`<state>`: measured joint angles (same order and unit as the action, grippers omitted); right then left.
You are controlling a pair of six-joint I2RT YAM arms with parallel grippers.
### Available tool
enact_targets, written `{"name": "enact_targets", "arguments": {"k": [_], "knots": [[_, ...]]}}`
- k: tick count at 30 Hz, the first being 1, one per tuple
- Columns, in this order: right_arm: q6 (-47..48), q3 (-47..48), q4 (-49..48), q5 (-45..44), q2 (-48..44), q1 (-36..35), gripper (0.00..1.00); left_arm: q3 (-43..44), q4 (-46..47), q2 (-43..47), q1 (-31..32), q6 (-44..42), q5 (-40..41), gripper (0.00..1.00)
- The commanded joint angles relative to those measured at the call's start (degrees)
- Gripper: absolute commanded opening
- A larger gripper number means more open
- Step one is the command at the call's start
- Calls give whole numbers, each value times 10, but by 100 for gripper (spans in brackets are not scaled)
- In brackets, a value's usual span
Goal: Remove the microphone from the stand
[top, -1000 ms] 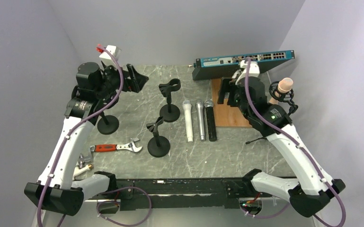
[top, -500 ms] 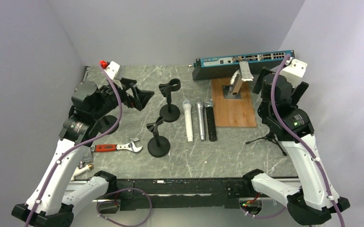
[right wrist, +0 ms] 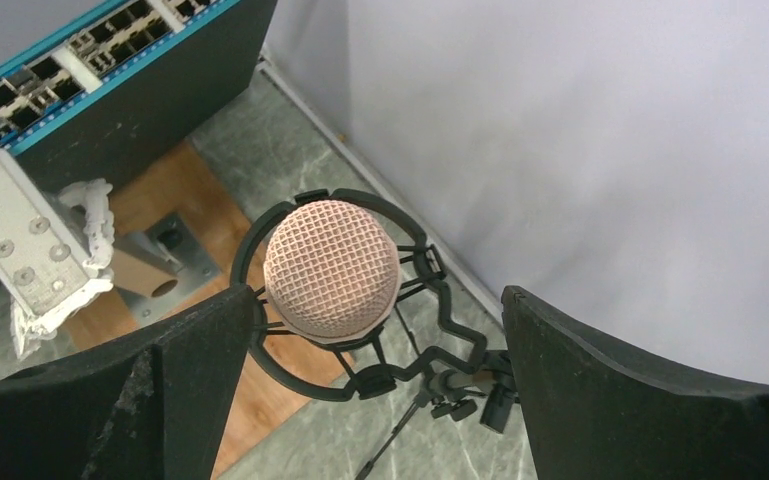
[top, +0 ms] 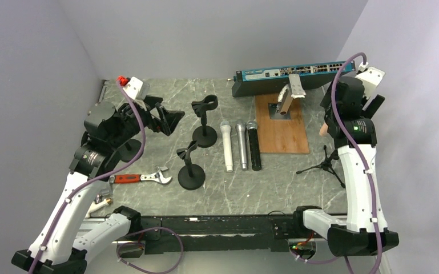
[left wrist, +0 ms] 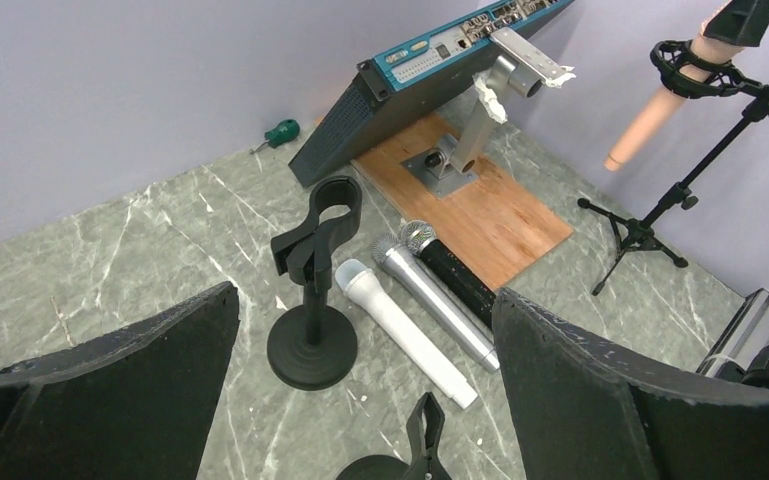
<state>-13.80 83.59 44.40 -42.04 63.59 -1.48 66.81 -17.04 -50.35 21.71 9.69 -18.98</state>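
Right wrist view looks straight down on the pink mic. Its mesh head sits in the black ring mount. The right hand is released and spread wide, with one finger at 9 o'clock of the head and one at 3 o'clock, gripping nothing. Whether the 9 o'clock finger touches the ring cannot be told.

From the top camera, the tripod stand is at the table's 3 o'clock edge, close to the wall. The right arm above it hides all of the mic but a pink tip. In the left wrist view the mic leans in the mount, its head toward 1 o'clock.

The left hand hangs above the table's 10 o'clock area, also spread wide and empty.

Three loose mics lie side by side at the table's centre. Two clip stands are at their 9 o'clock. A wrench lies toward 8 o'clock. A wooden board with a metal bracket on it sits toward 1 o'clock, and a switch lies along the far edge behind it.
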Motion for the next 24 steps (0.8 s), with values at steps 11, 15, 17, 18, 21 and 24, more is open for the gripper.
{"name": "enact_targets", "arguments": {"k": [11, 15, 17, 18, 21, 24], "knots": [[30, -43, -78, 120, -5, 45, 80, -2, 20, -6, 5, -1, 2, 100], [33, -64, -92, 123, -12, 46, 74, -9, 28, 1, 4, 0, 5, 99], [37, -70, -99, 122, -14, 46, 69, -8, 28, 0, 5, 0, 6, 99], [39, -70, -102, 125, -14, 46, 67, -9, 28, -1, 5, 1, 6, 99], [44, -50, -94, 130, -5, 46, 58, -7, 29, -5, 5, 5, 5, 99], [46, -25, -73, 122, 4, 45, 48, -10, 31, -8, 4, 8, 2, 99]]}}
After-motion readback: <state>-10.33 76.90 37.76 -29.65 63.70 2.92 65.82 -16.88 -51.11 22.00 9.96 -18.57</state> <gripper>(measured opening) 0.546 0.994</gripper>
